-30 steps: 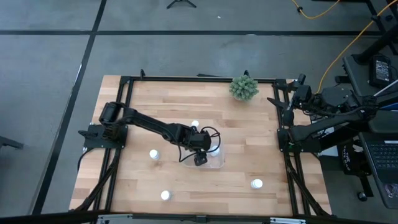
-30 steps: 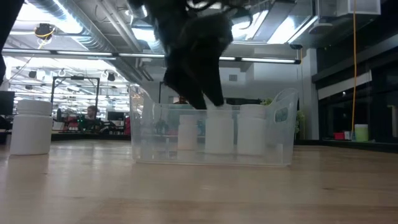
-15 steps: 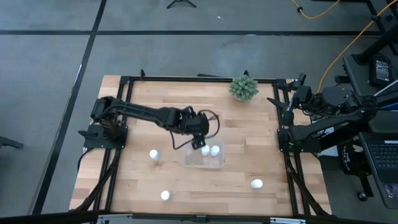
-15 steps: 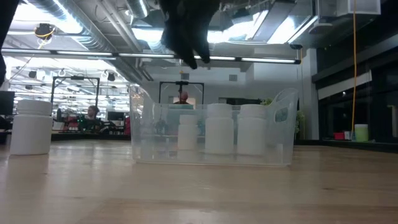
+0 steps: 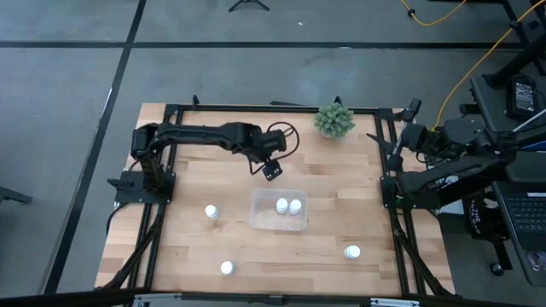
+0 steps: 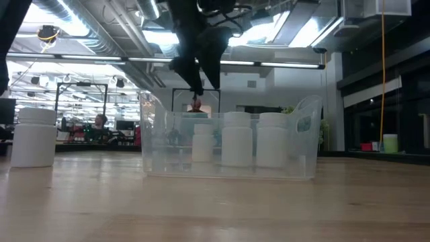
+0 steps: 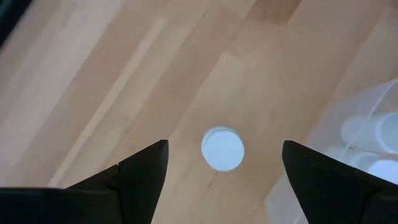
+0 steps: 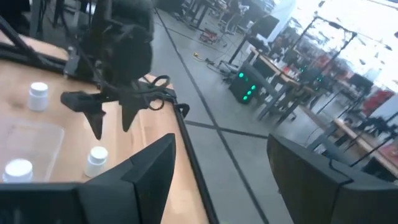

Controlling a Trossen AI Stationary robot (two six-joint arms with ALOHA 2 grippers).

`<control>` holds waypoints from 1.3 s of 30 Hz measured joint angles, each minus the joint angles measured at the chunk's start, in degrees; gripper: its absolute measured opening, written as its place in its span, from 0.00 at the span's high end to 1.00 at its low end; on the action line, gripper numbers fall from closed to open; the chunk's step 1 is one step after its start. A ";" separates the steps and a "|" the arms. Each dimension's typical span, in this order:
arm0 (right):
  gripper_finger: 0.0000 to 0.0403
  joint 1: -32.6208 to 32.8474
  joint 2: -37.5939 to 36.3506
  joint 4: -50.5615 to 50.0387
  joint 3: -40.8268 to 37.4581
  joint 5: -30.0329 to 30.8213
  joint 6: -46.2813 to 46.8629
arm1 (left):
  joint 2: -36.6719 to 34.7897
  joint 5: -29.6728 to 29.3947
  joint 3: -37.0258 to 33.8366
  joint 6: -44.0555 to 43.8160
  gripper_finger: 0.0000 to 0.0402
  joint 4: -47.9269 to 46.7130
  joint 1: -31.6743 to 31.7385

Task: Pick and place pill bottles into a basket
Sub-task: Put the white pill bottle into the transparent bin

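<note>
My left gripper [image 5: 272, 170] is open and hangs above the table just beyond the far side of the clear basket [image 5: 260, 220]. A white pill bottle [image 7: 222, 148] stands on the table right under it, between the two fingers and apart from them. The gripper hides this bottle in the high view. Two bottles [image 5: 288, 205] stand in the basket. Three more stand on the table: near left [image 5: 211, 211], front [image 5: 226, 268] and front right [image 5: 352, 251]. My right gripper [image 8: 221, 152] is open and empty, at rest by the table's right edge [image 5: 401, 141].
A spiky green plant [image 5: 334, 120] stands at the far edge, right of the left gripper. A dark frame [image 5: 171, 111] runs round the table. In the low view the left gripper [image 6: 197, 70] hangs above the basket's far wall [image 6: 228, 144].
My left gripper has risen out of the basket, leaving a bottle standing in it. It has then moved toward the table's far edge and now stands over the lone bottle beyond the basket. The left arm has drawn back toward the far left.
</note>
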 joint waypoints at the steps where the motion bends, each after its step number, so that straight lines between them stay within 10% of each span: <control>1: 0.37 -0.02 0.00 0.02 0.00 -0.52 -0.64 | 0.45 0.84 0.03 -0.13 0.22 0.17 0.48; 22: 0.37 -0.04 -0.07 4.86 0.00 -2.69 -6.67 | 12.35 7.38 -0.08 4.73 0.08 0.40 1.03; 39: 0.37 -0.05 -0.28 4.67 0.00 -2.69 -6.54 | 12.26 9.37 0.03 3.67 0.61 1.66 1.08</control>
